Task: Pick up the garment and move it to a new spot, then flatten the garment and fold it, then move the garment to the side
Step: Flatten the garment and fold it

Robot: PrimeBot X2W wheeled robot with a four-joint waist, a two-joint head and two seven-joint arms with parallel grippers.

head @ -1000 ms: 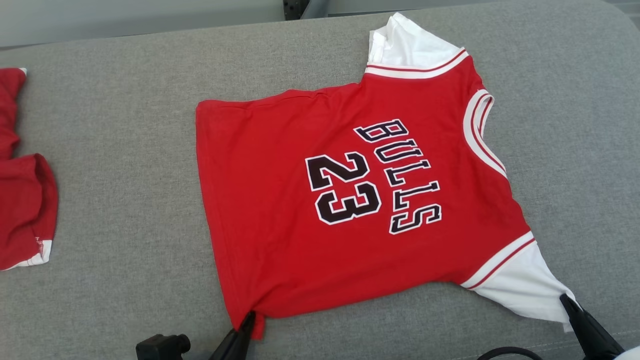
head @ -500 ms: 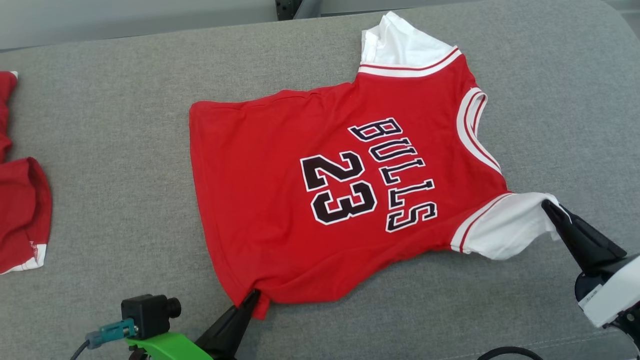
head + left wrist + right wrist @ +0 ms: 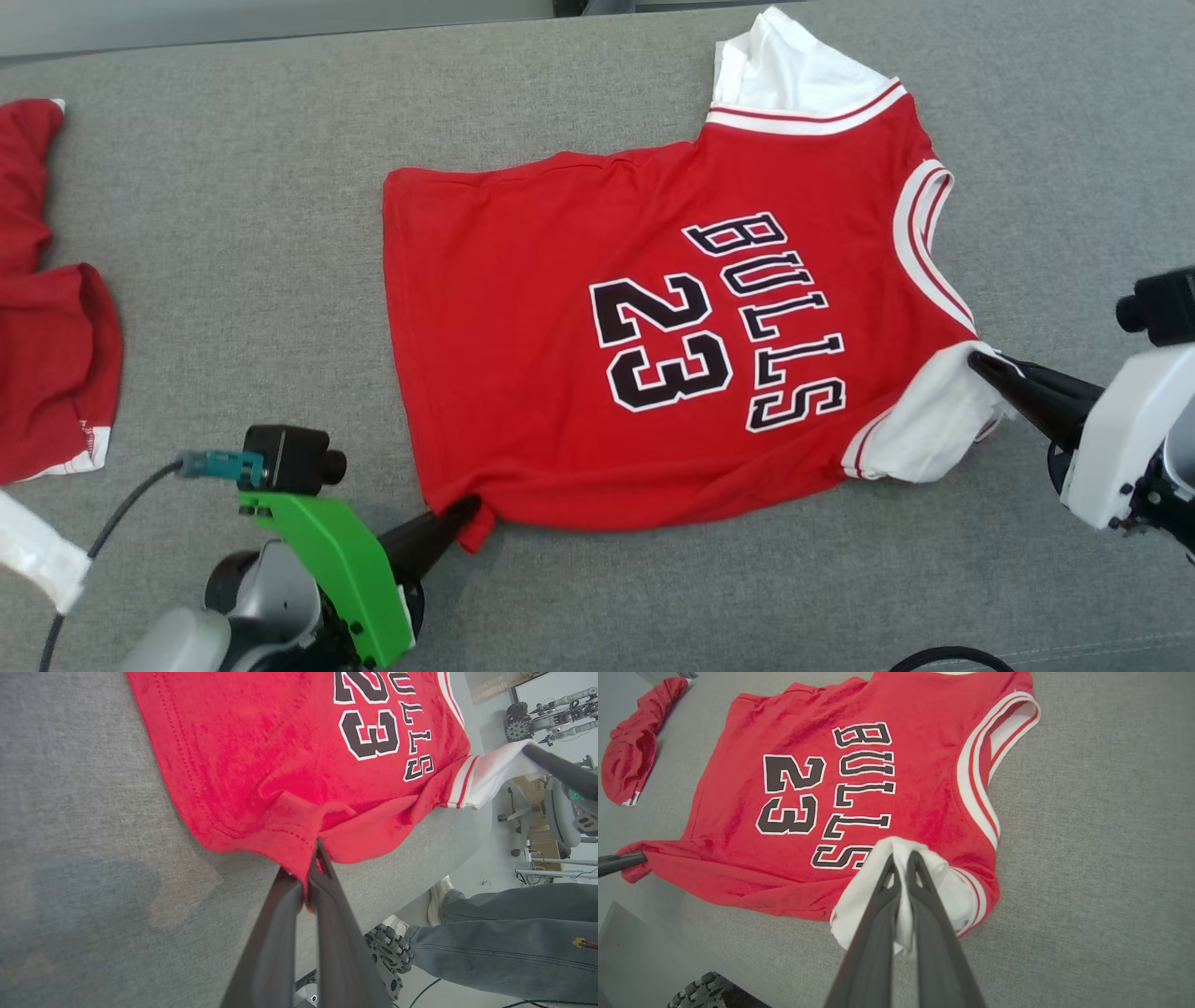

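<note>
The garment (image 3: 579,280) is a red jersey with white sleeves and "BULLS 23" in black, lying spread on the grey cushion (image 3: 233,233). My left gripper (image 3: 465,511) is shut on the jersey's near hem corner, and the left wrist view shows that red corner (image 3: 299,830) bunched between the dark fingers. My right gripper (image 3: 978,360) is shut on the near white sleeve (image 3: 934,420), lifted and folded toward the chest. In the right wrist view the sleeve (image 3: 878,886) wraps around the closed fingers (image 3: 924,914), above the jersey (image 3: 859,779).
A second red garment (image 3: 47,308) lies crumpled at the cushion's left edge, also seen at far left as a red heap (image 3: 630,751). A person's legs in grey trousers (image 3: 504,947) stand beside the cushion's near edge.
Both arms rose up the view. The right gripper carried the white sleeve from the near edge inward over the jersey's side. The left gripper keeps the hem corner. The camera also shifted.
</note>
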